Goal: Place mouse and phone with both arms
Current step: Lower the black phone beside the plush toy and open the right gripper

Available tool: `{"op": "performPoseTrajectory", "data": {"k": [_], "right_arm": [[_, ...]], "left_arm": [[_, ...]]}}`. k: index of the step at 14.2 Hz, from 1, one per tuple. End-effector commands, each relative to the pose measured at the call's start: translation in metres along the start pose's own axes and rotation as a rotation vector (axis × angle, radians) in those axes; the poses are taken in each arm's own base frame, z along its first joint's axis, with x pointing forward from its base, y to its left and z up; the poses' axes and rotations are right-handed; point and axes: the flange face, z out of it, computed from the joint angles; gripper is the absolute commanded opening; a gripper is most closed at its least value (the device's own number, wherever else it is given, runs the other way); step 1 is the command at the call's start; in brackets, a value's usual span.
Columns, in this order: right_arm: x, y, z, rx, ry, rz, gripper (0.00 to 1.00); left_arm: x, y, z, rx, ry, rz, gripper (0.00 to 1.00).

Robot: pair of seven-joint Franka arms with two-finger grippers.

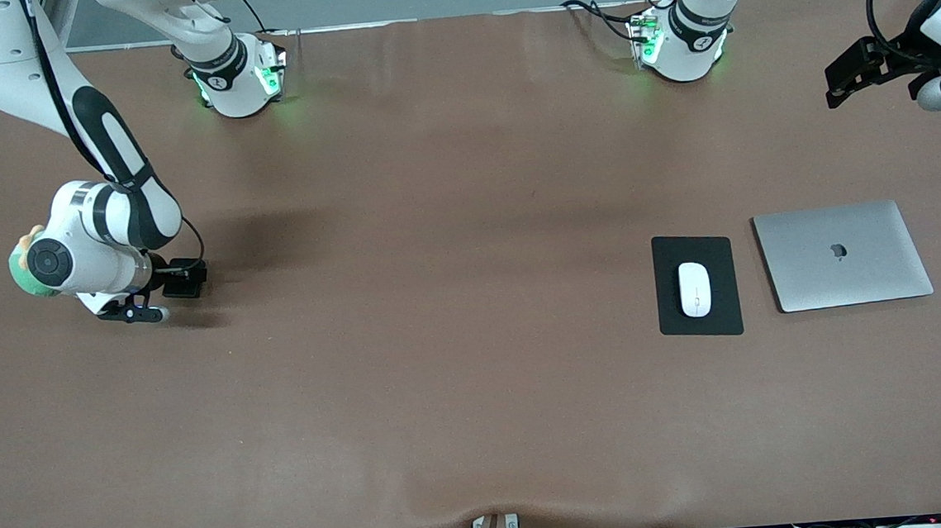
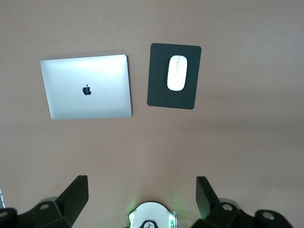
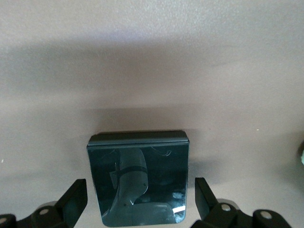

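The white mouse (image 1: 694,288) lies on a black mat (image 1: 673,320) toward the left arm's end of the table; it also shows in the left wrist view (image 2: 176,72). The black glossy phone (image 3: 138,178) lies flat on the brown table between the open fingers of my right gripper (image 3: 141,197), with a gap on each side. In the front view the right gripper (image 1: 136,312) is low at the right arm's end of the table and the phone shows just beside its fingers. My left gripper (image 1: 863,71) is open and empty (image 2: 141,194), raised high above the table.
A closed silver laptop (image 1: 842,254) lies beside the mat (image 2: 161,90), toward the left arm's end; it also shows in the left wrist view (image 2: 86,86). A green plush (image 1: 22,269) peeks out by the right arm's wrist. The brown table (image 1: 443,340) is bare across its middle.
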Motion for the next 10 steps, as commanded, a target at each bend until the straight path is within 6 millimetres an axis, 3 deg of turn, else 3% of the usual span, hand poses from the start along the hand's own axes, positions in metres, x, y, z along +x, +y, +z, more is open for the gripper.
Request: {"op": "performPoseTrajectory", "data": {"k": [1,5,7,10], "right_arm": [[0.009,0.0,-0.024,-0.007,0.012,-0.019,1.0],[0.036,-0.005,-0.081,0.001,-0.003,-0.022,1.0],[0.052,-0.017,-0.12,0.01,0.012,-0.046,1.0],[0.065,-0.035,-0.159,0.033,0.044,-0.081,1.0]], "left_arm": [[-0.007,-0.003,-0.001,-0.014,-0.009,0.063,1.0],[0.003,-0.017,0.007,-0.017,-0.025,0.079,1.0],[0.006,-0.014,0.011,-0.04,-0.03,0.083,1.0],[0.006,-0.029,0.009,-0.077,-0.022,0.065,1.0]]}}
